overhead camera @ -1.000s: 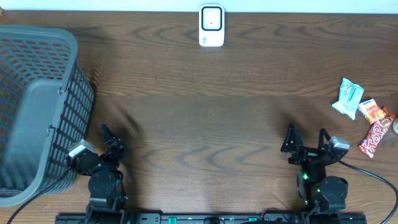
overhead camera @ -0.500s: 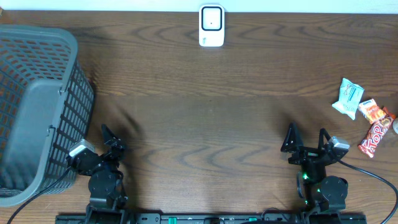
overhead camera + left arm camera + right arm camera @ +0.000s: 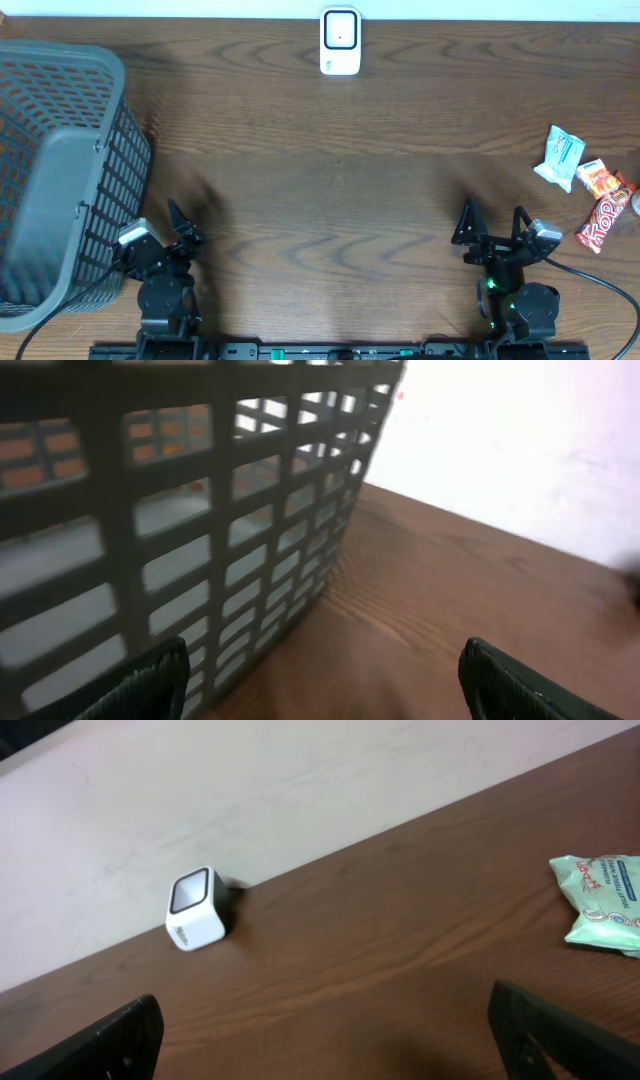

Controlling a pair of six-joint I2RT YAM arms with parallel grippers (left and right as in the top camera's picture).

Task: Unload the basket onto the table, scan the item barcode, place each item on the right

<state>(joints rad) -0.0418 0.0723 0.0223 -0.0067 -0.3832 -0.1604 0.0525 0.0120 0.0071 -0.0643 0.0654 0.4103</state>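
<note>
Brown wood-grain table (image 3: 330,180), viewed from overhead.

**Near edge.** The left gripper (image 3: 183,224) has its jaws spread apart and empty. It sits just beside the near right wall of the grey lattice basket (image 3: 120,170). The right gripper (image 3: 492,212) has its jaws spread wide and grasps nothing. It points toward the far side.

**Right edge.** There are three snack items, all lying on the table and apart from both grippers. The red bar (image 3: 603,222) is nearest, just to the right of the right gripper. The orange packet (image 3: 598,178) is next, touching the bar's far end. The pale green packet (image 3: 560,157) is farthest and slightly to the left.

**Left side.** The basket runs from the near left almost to the far edge.

**Far edge, centre.** The white barcode scanner (image 3: 340,41) stands against the pale wall, well apart from the snack items. No barcode can be seen on any item.
</note>
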